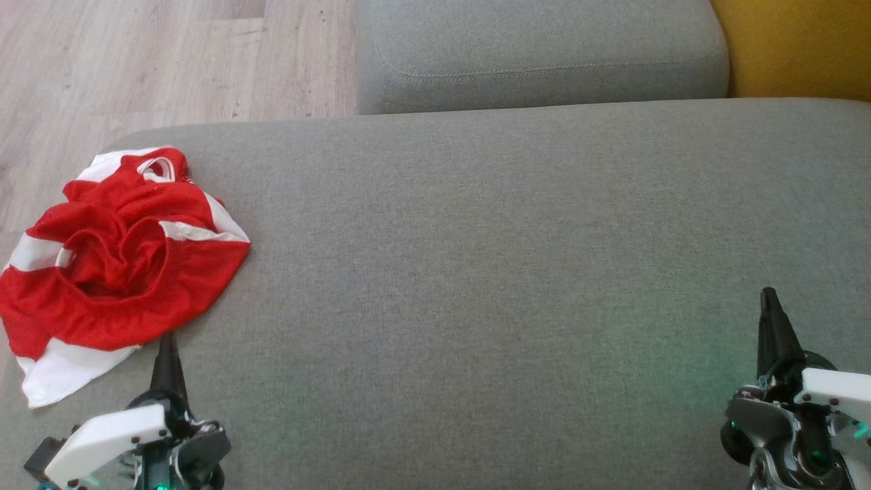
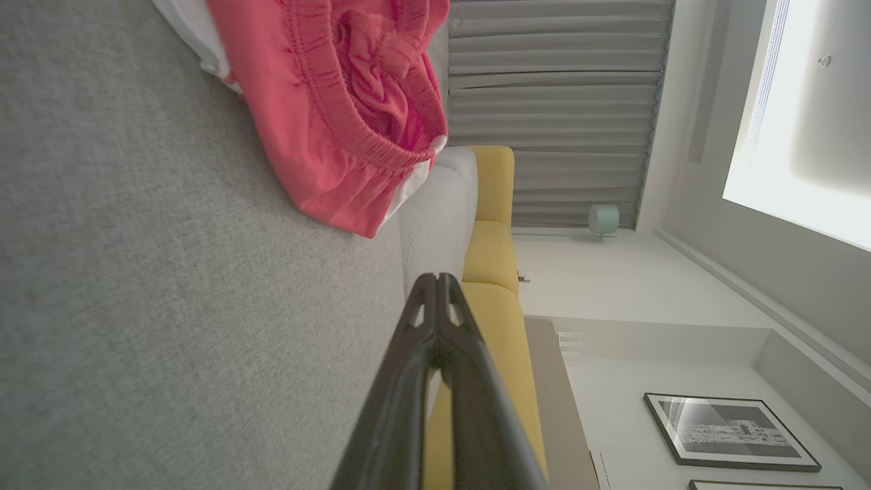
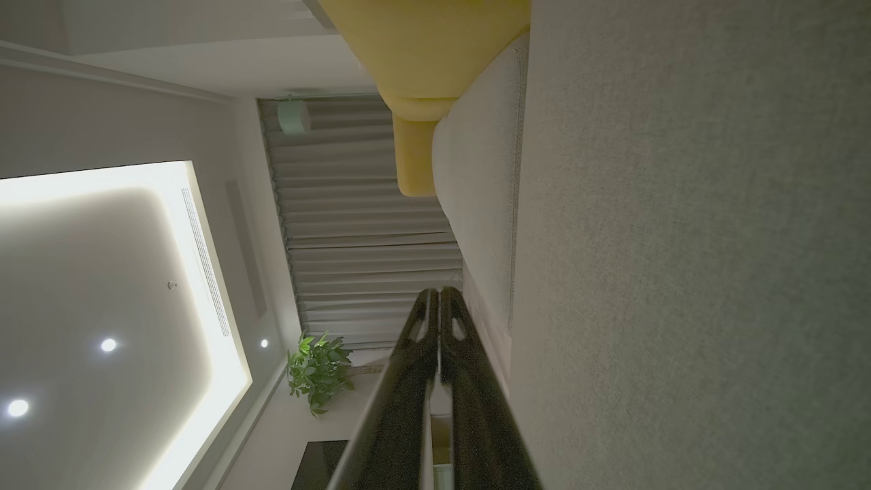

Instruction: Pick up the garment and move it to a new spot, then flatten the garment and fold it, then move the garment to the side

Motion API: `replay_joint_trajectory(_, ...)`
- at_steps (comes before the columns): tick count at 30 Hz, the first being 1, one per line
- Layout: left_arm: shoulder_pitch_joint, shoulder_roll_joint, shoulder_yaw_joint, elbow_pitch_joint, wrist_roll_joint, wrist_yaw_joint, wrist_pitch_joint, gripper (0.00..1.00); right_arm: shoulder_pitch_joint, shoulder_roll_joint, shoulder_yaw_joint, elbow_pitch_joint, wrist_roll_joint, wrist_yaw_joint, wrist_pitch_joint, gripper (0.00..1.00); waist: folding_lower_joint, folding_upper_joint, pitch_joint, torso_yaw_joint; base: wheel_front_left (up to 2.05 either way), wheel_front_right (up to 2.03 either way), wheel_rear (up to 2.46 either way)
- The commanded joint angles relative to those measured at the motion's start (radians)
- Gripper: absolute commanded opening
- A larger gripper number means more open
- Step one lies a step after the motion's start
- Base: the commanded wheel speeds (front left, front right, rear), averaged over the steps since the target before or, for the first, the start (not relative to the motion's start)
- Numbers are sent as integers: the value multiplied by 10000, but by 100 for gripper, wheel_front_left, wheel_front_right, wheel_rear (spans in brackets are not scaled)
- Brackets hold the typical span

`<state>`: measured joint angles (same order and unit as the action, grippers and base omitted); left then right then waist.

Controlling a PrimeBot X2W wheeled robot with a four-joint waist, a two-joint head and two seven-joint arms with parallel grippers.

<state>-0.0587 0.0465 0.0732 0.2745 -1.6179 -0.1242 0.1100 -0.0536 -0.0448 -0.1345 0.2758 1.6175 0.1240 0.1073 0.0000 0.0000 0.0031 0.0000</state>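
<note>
While both grippers are sitting pressed shut and holding nothing, you are looking at a reach that belongs to the left arm. The garment (image 1: 122,265), a crumpled red-and-white heap, is lying just ahead of the left gripper (image 1: 166,342) and a little to its left, with the nearest red edge almost at the fingertips but, as far as I can tell, not touching them. The heap's long axis is running roughly along the direction the fingers are pointing, its white corner trailing back beside the gripper's left. In the left wrist view a gathered elastic band is curling across the near side of the cloth, probably the firmest thing to pinch. The right gripper (image 1: 769,297) is resting well apart, far off to the garment's right.

Everything is lying on a grey upholstered seat (image 1: 510,272), flat and bare between the two arms, which is giving you plenty of room for spreading. Beyond it you are seeing a second grey cushion (image 1: 537,54), a yellow sofa (image 1: 796,41), a wooden floor (image 1: 136,61), curtains (image 2: 558,102) and a potted plant (image 3: 316,371).
</note>
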Motion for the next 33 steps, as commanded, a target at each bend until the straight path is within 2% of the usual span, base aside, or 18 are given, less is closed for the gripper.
replay_joint_trajectory(1, -493, 37, 407, -296, 93, -65, 33, 0, -543, -55, 203, -311, -92, 67, 63, 0, 0, 0, 0, 0, 0, 0, 0)
replay_joint_trajectory(6, -493, 37, 407, -296, 93, -65, 33, 0, -543, -55, 203, -311, -92, 67, 62, 0, 0, 0, 0, 0, 0, 0, 0)
replay_joint_trajectory(7, -1, 0, -2, 5, 1, 2, -1, 100, -1, 0, 1, 3, 0, -2, 0, 100, 0, 0, 0, 0, 0, 0, 0)
replay_joint_trajectory(11, 279, -21, -91, 543, 12, 11, -19, 100, 289, 57, 33, 530, 0, -11, -15, 100, 0, 0, 2, 0, 0, 0, 0)
replay_joint_trajectory(18, 240, -18, -144, 513, 442, 21, -226, 100, 240, 38, 301, 530, -327, -7, -224, 100, 0, 0, -41, -1, 0, 0, 0)
replay_joint_trajectory(33, 287, -11, -495, -116, 2739, 453, -642, 100, 249, 37, 662, 335, -2678, 2, -638, 100, 0, 0, -142, 10, 0, 0, 0)
